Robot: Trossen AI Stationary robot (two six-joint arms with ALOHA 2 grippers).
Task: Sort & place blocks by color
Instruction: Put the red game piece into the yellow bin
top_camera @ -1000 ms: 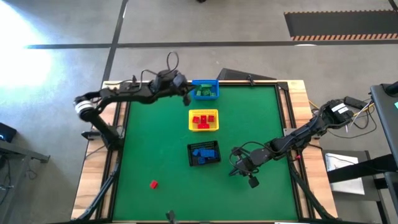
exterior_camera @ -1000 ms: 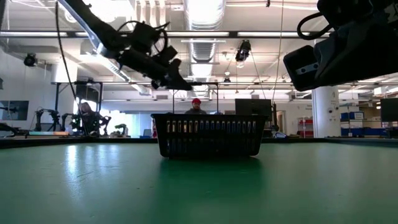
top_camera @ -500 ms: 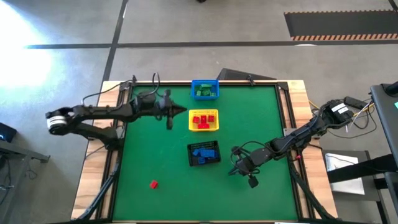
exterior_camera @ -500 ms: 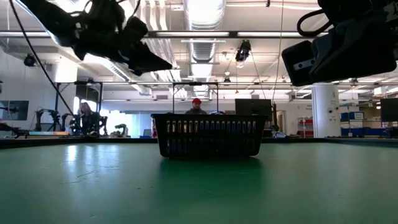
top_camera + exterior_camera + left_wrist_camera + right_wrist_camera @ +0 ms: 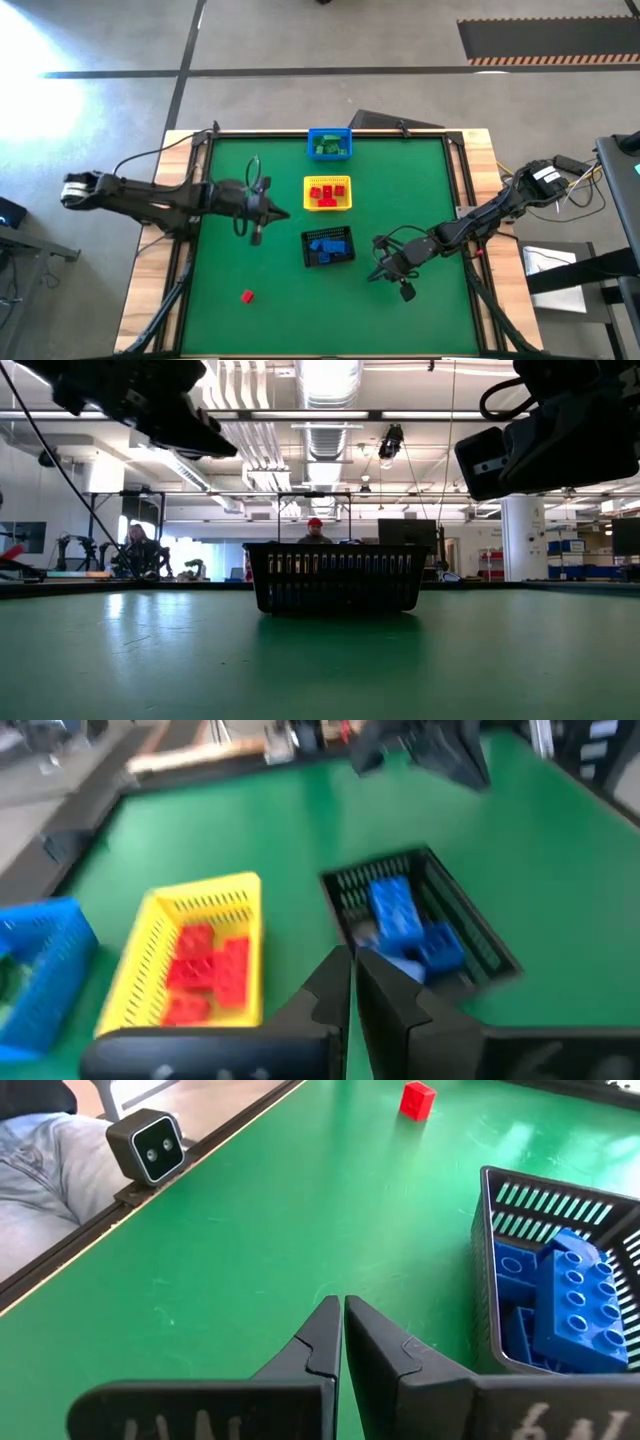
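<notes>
One red block (image 5: 247,296) lies alone on the green mat near the table's near-left corner; it also shows as the red block (image 5: 417,1099). Green blocks (image 5: 328,148) sit in the blue basket, red blocks (image 5: 326,192) in the yellow basket (image 5: 190,960), blue blocks (image 5: 327,245) in the black basket (image 5: 336,575). My left gripper (image 5: 283,213) hovers above the mat to the left of the baskets, shut and empty, its fingers (image 5: 352,982) pointing toward the black basket. My right gripper (image 5: 372,243) is shut and empty just right of the black basket (image 5: 545,1270).
The three baskets stand in a row from the far edge down the table's middle. Bare green mat lies left and right of them. A small camera (image 5: 150,1144) sits on the near edge. A person (image 5: 316,530) shows in the room beyond the table.
My left arm has swung from over the blue basket at the far edge toward the near edge, past the yellow basket, and now hovers left of the black basket. My right arm has kept still.
</notes>
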